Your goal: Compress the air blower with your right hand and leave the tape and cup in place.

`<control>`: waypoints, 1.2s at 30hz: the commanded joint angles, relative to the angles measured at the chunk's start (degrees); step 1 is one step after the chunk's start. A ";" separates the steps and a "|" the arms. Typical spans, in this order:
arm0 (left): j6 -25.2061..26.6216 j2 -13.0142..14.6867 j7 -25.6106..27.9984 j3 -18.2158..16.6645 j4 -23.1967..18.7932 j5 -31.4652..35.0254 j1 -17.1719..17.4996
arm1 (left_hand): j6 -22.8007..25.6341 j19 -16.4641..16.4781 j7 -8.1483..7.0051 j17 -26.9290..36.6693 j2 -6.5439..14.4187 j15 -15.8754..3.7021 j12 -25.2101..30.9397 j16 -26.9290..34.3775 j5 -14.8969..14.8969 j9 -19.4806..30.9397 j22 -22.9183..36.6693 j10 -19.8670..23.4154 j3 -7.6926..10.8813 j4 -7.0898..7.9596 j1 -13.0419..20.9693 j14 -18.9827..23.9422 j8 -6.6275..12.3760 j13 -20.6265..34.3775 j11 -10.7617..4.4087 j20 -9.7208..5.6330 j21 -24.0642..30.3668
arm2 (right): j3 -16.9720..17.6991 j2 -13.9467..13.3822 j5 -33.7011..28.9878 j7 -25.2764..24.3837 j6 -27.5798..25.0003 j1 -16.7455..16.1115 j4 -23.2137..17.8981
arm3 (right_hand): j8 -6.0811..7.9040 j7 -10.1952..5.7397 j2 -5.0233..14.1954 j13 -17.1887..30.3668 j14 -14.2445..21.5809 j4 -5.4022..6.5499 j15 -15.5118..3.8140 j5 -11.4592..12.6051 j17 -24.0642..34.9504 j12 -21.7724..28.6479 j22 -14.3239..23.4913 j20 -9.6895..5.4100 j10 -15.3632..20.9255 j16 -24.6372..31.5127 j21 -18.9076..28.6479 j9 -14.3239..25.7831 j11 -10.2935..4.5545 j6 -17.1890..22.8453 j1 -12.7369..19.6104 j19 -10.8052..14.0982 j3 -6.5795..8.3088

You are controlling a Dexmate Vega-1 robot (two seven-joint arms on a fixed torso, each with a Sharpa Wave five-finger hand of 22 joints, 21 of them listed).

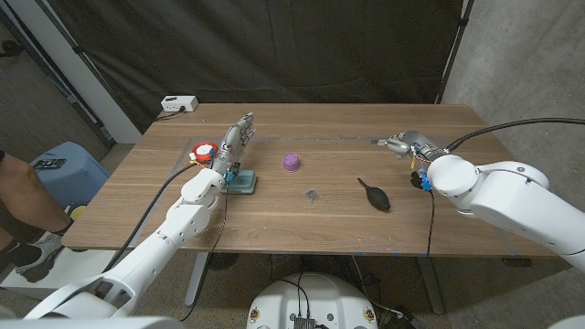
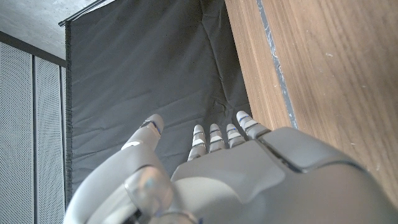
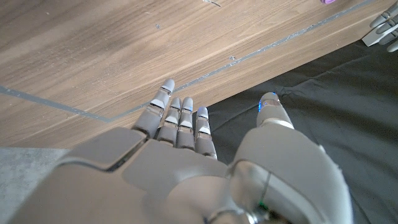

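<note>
The black air blower (image 1: 374, 194) lies on the wooden table (image 1: 329, 228), right of the middle, its nozzle pointing toward the back left. My right hand (image 1: 400, 144) (image 3: 186, 168) hovers further back and to the right of it, well apart, fingers stretched out and holding nothing. A small purple cup (image 1: 292, 163) stands upside down near the table's middle. A red and white tape roll (image 1: 204, 149) sits at the back left. My left hand (image 1: 236, 137) (image 2: 217, 180) is raised next to the tape, fingers straight and apart, holding nothing.
A teal flat object (image 1: 243, 183) lies under my left wrist, and a small dark bit (image 1: 312, 194) sits in front of the cup. A white power strip (image 1: 178, 104) rests at the back left corner. A blue stool (image 1: 64, 169) and a person (image 1: 18, 206) are left of the table.
</note>
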 commanded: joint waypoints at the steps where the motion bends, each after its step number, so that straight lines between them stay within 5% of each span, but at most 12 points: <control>1: -0.02 -0.40 -1.12 0.26 1.71 -0.30 -1.12 | 0.39 0.50 0.08 0.11 -0.09 0.37 -0.12 -0.03 0.38 0.33 0.31 0.41 0.13 -0.23 0.67 -0.25 0.07 0.24 -0.32 0.21 -0.23 | -3.75 1.91 0.57 -1.36 -10.00 5.13 -2.40 | 0.32 2.82 -0.09 0.43 0.83 -0.30 0.14 0.36 0.30 0.60 0.23 0.68 0.61 0.54 0.29 0.10 0.49 0.60 0.74 0.37 0.23; 15: -0.03 -0.64 -1.72 0.44 2.42 -0.35 -1.68 | 0.44 0.50 0.15 0.12 -0.04 0.43 -0.13 -0.03 0.39 0.34 0.32 0.47 0.09 -0.28 0.84 -0.25 0.05 0.25 -0.37 0.22 -0.23 | -5.53 4.02 2.91 -3.10 -17.55 7.84 -4.34 | 0.25 3.16 -1.21 1.26 1.35 -0.36 0.43 0.42 0.49 1.32 0.25 1.23 0.80 0.62 0.22 0.15 0.93 0.93 1.14 0.71 -0.11; 28: -0.13 -0.56 -2.10 0.38 2.70 -0.44 -1.71 | 0.52 0.51 0.10 0.12 -0.02 0.46 -0.17 -0.03 0.40 0.35 0.32 0.42 0.05 -0.31 0.97 -0.26 0.05 0.25 -0.20 0.23 -0.23 | -10.82 -1.00 27.87 -22.37 -17.55 15.97 -2.62 | 0.23 3.31 -1.63 1.95 1.50 -0.07 0.69 0.53 0.75 1.82 0.27 1.57 0.79 0.66 0.10 0.19 0.97 1.32 1.08 0.75 -0.39; 36: -0.30 -0.41 -1.78 0.23 2.42 -0.33 -1.48 | 0.47 0.51 0.13 0.12 -0.02 0.41 -0.17 -0.04 0.41 0.35 0.32 0.45 0.02 -0.33 1.05 -0.26 0.01 0.25 -0.29 0.23 -0.23 | -15.53 -2.80 37.79 -30.74 -17.55 21.00 -1.27 | 0.18 3.34 -1.98 2.32 1.57 -0.21 0.74 0.68 0.83 2.06 0.28 1.77 0.71 0.64 0.02 0.22 0.95 1.38 1.48 0.73 -0.42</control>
